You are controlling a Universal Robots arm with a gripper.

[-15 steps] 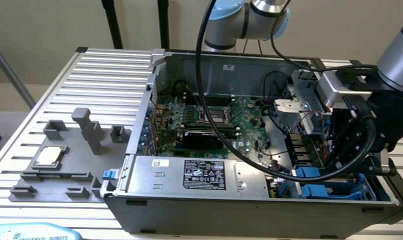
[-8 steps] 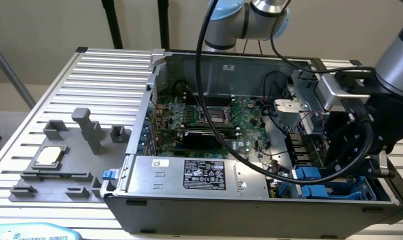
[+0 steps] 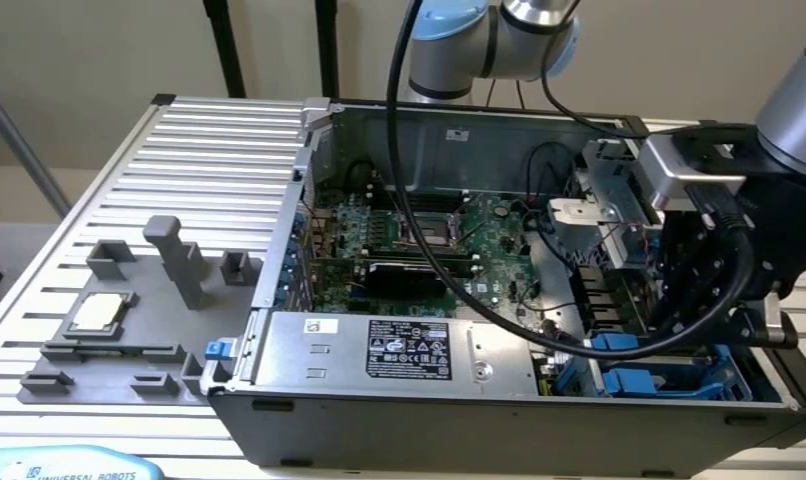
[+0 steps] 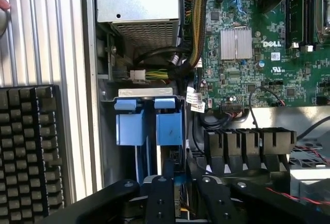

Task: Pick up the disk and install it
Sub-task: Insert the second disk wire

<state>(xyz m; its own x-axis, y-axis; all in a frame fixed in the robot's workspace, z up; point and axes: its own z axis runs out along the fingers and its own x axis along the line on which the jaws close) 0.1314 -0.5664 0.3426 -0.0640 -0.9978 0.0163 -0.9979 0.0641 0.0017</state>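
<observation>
Blue plastic marked the drive bay point(image 4: 149, 99) in the corner of the open computer case point(image 3: 376, 400), beside the power supply point(image 4: 136, 0). Two blue carriers sat side by side in it, walled by sheet metal, with a cable bundle point(image 4: 198, 23) and black connectors point(image 4: 247, 141) crowding one flank. Little room to either side; the way in was open from above.

The disk point(image 4: 168, 123) stood on edge in the slot nearer the motherboard point(image 4: 258, 64). Its thin blue edge ran lengthwise from the carrier tab straight toward the gripper point(image 4: 180, 193), parallel to its neighbour.

The gripper point(image 3: 697, 300) hung low over that corner, right at the disk's edge. Whether it gripped the carrier or stood clear of it, I could not tell.

Writing: "DELL" in white on the motherboard; "UNIVERSAL ROBOTS" on a pale blue pendant point(image 3: 70, 465) at the table point(image 3: 203, 150) edge. The power supply's black label point(image 3: 414, 350) was too small to read. A keyboard point(image 4: 31, 147) lay outside the case wall.
</observation>
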